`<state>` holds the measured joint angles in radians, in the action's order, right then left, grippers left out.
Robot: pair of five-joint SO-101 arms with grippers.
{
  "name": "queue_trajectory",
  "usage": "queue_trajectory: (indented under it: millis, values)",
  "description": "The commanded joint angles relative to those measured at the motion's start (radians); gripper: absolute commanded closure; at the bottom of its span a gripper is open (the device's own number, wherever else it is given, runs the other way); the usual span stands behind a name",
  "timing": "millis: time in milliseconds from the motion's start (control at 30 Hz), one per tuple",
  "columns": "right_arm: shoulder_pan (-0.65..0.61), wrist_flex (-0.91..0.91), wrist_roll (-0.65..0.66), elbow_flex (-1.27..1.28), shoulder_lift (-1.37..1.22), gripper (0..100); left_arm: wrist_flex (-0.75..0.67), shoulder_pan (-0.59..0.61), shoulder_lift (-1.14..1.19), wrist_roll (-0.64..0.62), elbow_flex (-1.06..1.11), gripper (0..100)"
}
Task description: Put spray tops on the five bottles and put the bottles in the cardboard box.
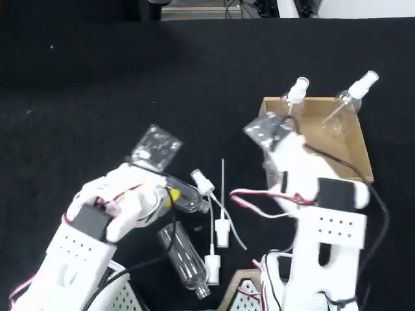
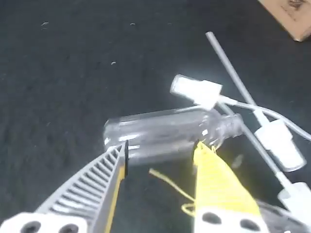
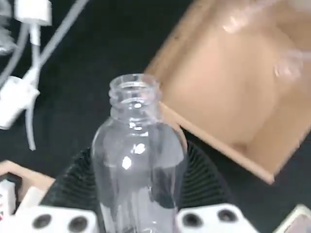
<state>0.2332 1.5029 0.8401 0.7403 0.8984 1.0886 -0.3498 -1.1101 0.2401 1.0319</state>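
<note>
My right gripper is shut on a clear uncapped bottle, held neck outward just short of the cardboard box. In the high view that gripper sits at the near left corner of the box. Two bottles with spray tops lean at the box's far side. My left gripper is open, its fingertips above a clear uncapped bottle lying on the black table. Another uncapped bottle lies nearer the arm bases. Three loose spray tops lie between the arms.
The spray tops' long thin tubes cross each other just beyond the left gripper's bottle. A clear square piece is fixed on the left gripper. The white arm bases stand at the near edge. Open black table stretches to the far left.
</note>
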Motion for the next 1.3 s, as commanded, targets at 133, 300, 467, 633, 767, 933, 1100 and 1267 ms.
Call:
queue_trajectory:
  millis: [133,300,467,633,767,933,1100,1267]
  values:
    - [0.264,0.017,0.11,-0.065,0.03,98.8,-0.233,-0.179,0.334,-0.328,-0.137,79]
    - [0.37,0.012,0.201,-0.013,0.03,98.8,-0.442,-0.214,0.534,-0.465,-0.142,79]
    - [0.442,0.008,0.304,0.041,0.03,98.8,-0.473,-0.214,0.675,-0.7,-0.209,79]
    - [0.451,0.008,0.319,0.045,0.03,98.8,-0.466,-0.166,0.776,-0.921,-0.26,79]
    - [0.446,-0.005,0.319,0.047,0.03,98.8,-0.465,-0.147,0.833,-1.031,-0.265,79]
    - [0.45,-0.083,0.318,0.099,0.03,98.8,-0.465,-0.147,0.904,-1.043,-0.265,79]
    - [0.45,-0.092,0.319,0.127,0.03,98.8,-0.466,-0.147,0.994,-1.043,-0.314,79]
    - [0.448,-0.092,0.319,0.125,0.03,98.8,-0.466,-0.165,1.062,-1.039,-0.361,79]
